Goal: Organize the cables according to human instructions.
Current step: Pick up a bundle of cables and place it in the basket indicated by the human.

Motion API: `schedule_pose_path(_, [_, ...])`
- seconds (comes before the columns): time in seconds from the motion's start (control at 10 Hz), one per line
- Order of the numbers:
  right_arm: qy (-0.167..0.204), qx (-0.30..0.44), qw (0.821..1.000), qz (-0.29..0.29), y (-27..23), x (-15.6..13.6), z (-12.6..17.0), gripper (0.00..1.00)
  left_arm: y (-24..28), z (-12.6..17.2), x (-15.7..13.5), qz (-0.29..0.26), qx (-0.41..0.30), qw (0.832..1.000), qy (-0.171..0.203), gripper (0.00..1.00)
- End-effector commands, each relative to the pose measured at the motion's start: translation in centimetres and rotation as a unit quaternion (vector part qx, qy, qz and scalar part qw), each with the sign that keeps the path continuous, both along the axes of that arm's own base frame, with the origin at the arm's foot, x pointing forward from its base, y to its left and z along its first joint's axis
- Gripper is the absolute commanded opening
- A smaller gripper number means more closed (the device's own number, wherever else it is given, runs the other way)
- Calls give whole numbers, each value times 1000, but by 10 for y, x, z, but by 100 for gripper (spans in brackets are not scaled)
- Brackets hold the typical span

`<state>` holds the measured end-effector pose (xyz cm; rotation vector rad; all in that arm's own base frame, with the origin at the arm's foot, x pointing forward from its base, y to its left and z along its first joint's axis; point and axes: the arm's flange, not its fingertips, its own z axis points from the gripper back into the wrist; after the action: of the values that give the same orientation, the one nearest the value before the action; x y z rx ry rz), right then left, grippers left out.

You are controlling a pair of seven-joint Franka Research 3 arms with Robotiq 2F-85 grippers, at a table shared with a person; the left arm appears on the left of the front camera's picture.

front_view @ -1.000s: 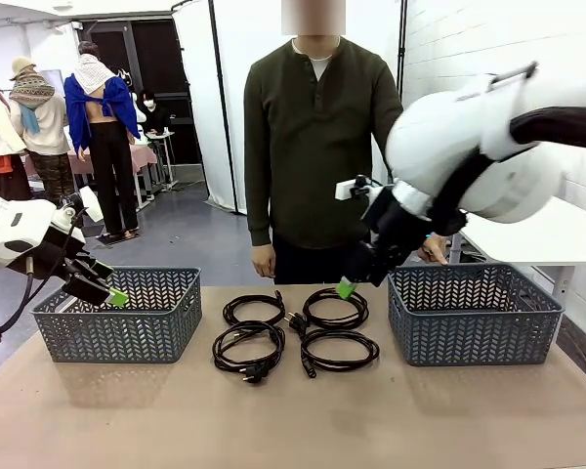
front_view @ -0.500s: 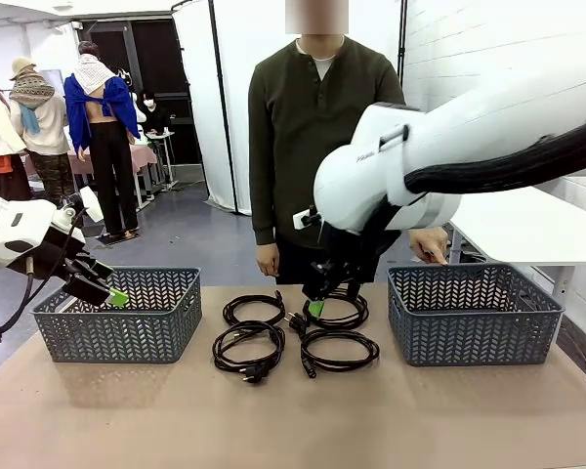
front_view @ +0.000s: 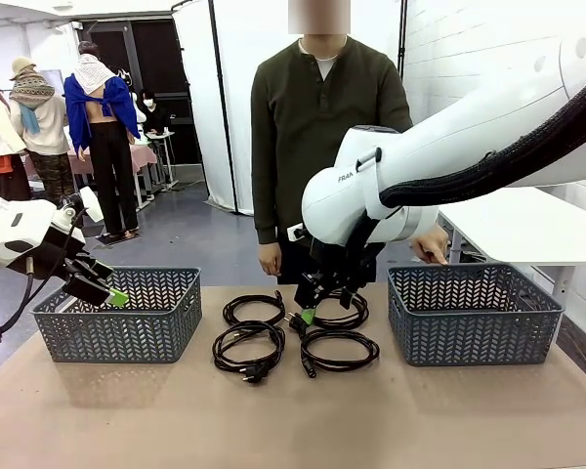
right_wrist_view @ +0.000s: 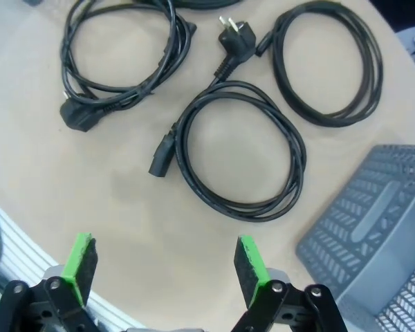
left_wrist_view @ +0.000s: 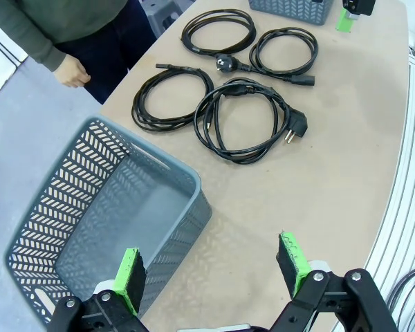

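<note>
So the four cables [front_view: 246, 335] sit coiled flat in a two-by-two cluster on the bench [front_view: 293, 420], right between the left basket [front_view: 117, 318] and the right basket [front_view: 474, 318]. All four are out on the bench, none in a basket yet.

The right end effector [front_view: 309, 313] is the one in the game. It hangs above the bench, just on the robot's side of the near-right coil, with its pads spread wide and nothing between them. In the right wrist view, the right end effector [right_wrist_view: 162, 266] has the near-right coil [right_wrist_view: 296, 155] ahead of its fingers, more in line with the right-hand pad, with the right basket just off to one side. That's the coil [front_view: 338, 335] closest to that basket on the robot's side, going by its plug and connector.

It's a round loop, so there's no real long axis. The grab probably has to go across one stretch of the bundle.

The left end effector [front_view: 110, 295] is well off, parked over the left basket's rim, pads apart and empty.
</note>
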<state>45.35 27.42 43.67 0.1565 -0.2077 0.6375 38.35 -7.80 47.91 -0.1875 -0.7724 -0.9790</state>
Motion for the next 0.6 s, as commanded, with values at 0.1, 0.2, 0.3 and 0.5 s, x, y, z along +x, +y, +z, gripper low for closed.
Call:
schedule_pose_path(0.1, [1, 0, 1000, 4, 2, -4, 3, 100, 2, -2, 2, -1, -5, 1000, 1, 100])
schedule_pose_path(0.2, [1, 0, 1000, 4, 2, -4, 3, 100, 2, -2, 2, -1, -5, 1000, 1, 100])
schedule_pose_path(0.3, [1, 0, 1000, 4, 2, -4, 3, 100, 2, -2, 2, -1, -5, 1000, 1, 100])
schedule_pose_path(0.5, [9, 20, 999, -32, 4, 4, -4, 100, 2, -2, 2, -1, -5, 1000, 1, 100])
